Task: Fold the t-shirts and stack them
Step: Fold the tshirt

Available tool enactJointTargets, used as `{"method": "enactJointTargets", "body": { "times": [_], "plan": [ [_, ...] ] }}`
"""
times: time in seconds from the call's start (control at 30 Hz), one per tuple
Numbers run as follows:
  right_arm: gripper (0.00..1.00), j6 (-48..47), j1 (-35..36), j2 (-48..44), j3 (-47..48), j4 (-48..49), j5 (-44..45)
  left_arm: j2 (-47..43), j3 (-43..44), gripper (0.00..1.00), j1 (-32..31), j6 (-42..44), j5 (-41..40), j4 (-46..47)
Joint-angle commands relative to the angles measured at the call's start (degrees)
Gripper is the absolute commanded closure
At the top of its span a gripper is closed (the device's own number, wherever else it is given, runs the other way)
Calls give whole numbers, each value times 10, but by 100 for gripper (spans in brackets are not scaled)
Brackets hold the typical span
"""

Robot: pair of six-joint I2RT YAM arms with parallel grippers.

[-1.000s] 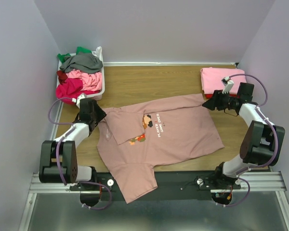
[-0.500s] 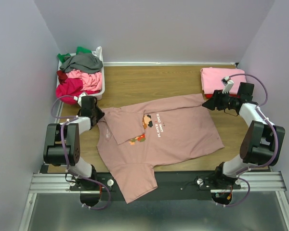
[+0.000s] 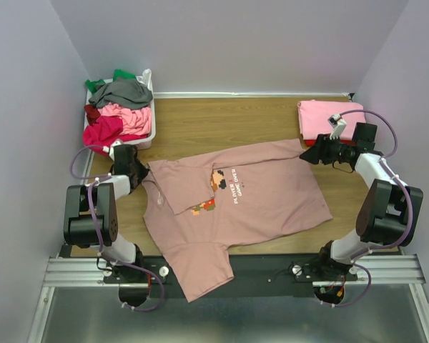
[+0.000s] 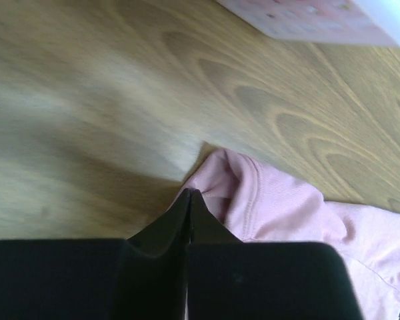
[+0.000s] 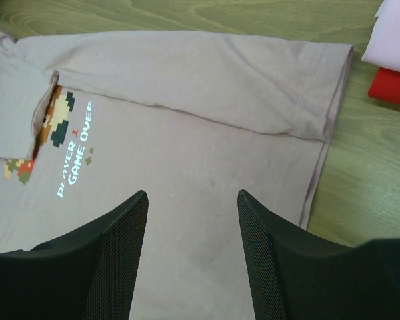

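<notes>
A dusty-pink t-shirt (image 3: 257, 200) with a pixel-art print lies spread on the wooden table, one sleeve hanging over the near edge. My left gripper (image 3: 132, 171) sits at the shirt's far-left corner. In the left wrist view its jaws (image 4: 190, 192) are pressed together, with the puckered cloth by the collar pinched at their tips. My right gripper (image 3: 305, 156) hovers open over the shirt's far-right corner, and bare cloth (image 5: 187, 133) shows between its fingers (image 5: 192, 195). A folded bright pink t-shirt (image 3: 322, 118) lies on a red one (image 3: 311, 141) at the far right.
A white basket (image 3: 151, 121) at the far left holds a heap of grey, green, pink and red t-shirts (image 3: 118, 107). Walls close in the left, back and right sides. The black rail (image 3: 272, 275) runs along the near edge.
My left gripper has moved left and back and has shut on the shirt's corner, which has shifted slightly left. The right arm has not moved.
</notes>
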Motion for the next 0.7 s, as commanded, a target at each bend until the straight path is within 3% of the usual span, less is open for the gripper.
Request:
{"method": "enactJointTargets", "body": {
  "times": [0.0,0.37,0.5,0.67],
  "plan": [
    [36,-10,-6,11,17,-15,-17,-38,-31,100,55,-3,14,-16],
    [36,-26,12,30,29,-29,-12,-102,-59,100,130,-7,81,-16],
    [36,-35,67,70,75,-35,62,-108,-55,99,135,-2,106,-15],
    [36,2,110,189,225,-53,126,-122,-56,99,137,3,110,-17]
  ]
}}
